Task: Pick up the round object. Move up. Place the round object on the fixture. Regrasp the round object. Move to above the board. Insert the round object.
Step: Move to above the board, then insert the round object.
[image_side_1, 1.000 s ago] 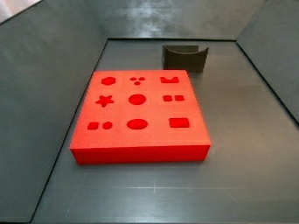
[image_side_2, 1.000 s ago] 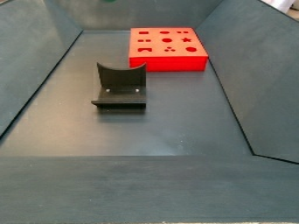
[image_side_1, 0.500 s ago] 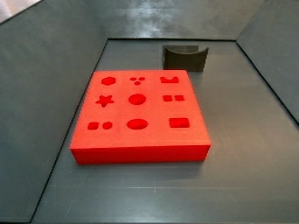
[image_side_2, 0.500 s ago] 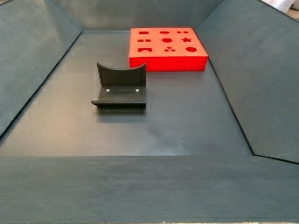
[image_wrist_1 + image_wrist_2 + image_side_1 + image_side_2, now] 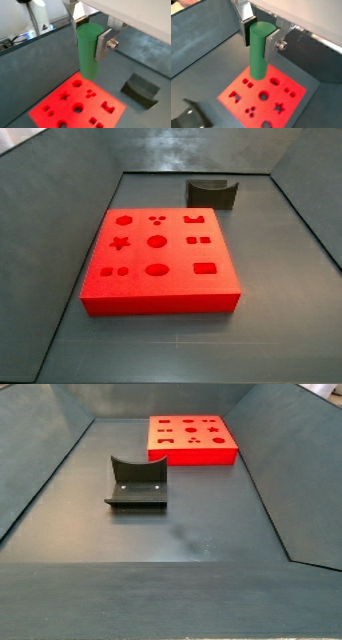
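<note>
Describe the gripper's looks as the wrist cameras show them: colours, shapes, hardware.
In both wrist views the gripper hangs above the board. Its fingers are flat silver metal plates with dark pads on their inner faces. A silver bolt head sticks out from the side of one plate. Above them sits a pale, whitish body. No cables or markings can be made out on it, and the side views do not show it.

Dark grey floor [image 5: 267, 348], smooth and faintly glossy, hemmed by slanted grey wall panels [image 5: 34, 444] in both side views. Beyond the wall in a wrist view, a white post [image 5: 39, 15] with dark cables [image 5: 17, 37] near its foot.
</note>
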Available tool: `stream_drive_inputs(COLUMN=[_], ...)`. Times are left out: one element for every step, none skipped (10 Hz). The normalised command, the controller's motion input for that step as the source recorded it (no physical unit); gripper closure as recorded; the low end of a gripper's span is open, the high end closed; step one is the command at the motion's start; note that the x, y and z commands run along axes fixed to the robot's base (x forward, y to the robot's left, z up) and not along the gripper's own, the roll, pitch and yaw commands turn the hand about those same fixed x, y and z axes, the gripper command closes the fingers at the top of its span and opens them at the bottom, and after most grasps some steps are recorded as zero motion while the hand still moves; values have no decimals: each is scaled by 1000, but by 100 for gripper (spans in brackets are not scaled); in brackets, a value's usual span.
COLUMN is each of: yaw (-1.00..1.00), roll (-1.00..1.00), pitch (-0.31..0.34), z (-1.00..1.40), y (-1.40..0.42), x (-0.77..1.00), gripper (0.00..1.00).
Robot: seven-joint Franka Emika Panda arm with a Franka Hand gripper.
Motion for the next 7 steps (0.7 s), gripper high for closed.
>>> stream_drive_inputs(yaw=[-26, 0, 0, 0, 0, 0, 0], roll=[-293, -6, -13, -16, -4, 0, -50], pitch=[-23, 4, 0, 0, 0, -1, 0], z=[23, 0, 0, 0, -3, -57, -166], y=[-165, 0, 0, 0, 0, 0, 0], x=[-148, 0, 0, 0, 0, -17, 37], gripper=[100, 100, 100, 100, 100, 100, 100])
